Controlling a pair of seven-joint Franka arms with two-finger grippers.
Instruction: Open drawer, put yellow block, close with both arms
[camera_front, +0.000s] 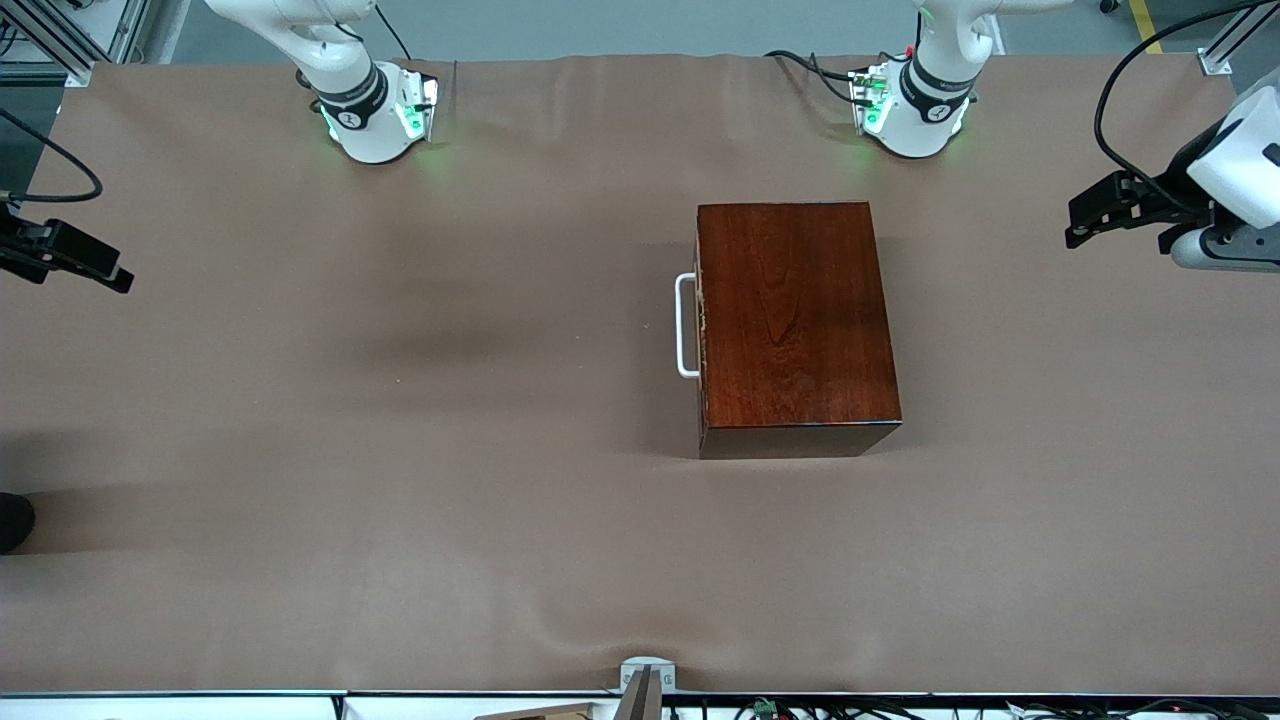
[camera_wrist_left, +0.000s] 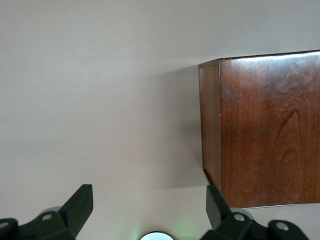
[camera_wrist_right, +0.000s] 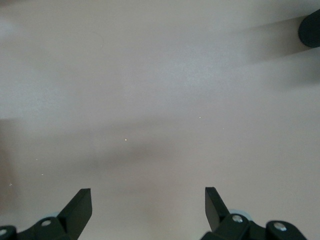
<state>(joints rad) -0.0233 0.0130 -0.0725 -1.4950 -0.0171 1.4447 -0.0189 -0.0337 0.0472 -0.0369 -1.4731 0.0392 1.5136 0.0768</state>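
the drawer box (camera_front: 795, 325) sits on the counter (camera_front: 400, 450) toward the left arm's end, about midway between the front edge and the edge where the bases stand, its white handle (camera_front: 685, 325) facing the right arm's end, front flush and shut. no yellow block shows in any view, so it could be inside already or out of shot; a shut drawer fits both, can't call it. left gripper (camera_front: 1100, 212) hangs over the counter's edge at the left arm's end, fingers (camera_wrist_left: 80, 205) spread wide, holding nothing. right gripper (camera_front: 70, 255) waits over the edge at its own end, fingers (camera_wrist_right: 80, 205) wide too, nothing between them. the risks, as i judge them: that box looks light and free-standing, so a pull on the handle may drag the whole thing along unless the other arm braces it; the handle is thin, an off-centre grip could slip; a closing push could skid it.
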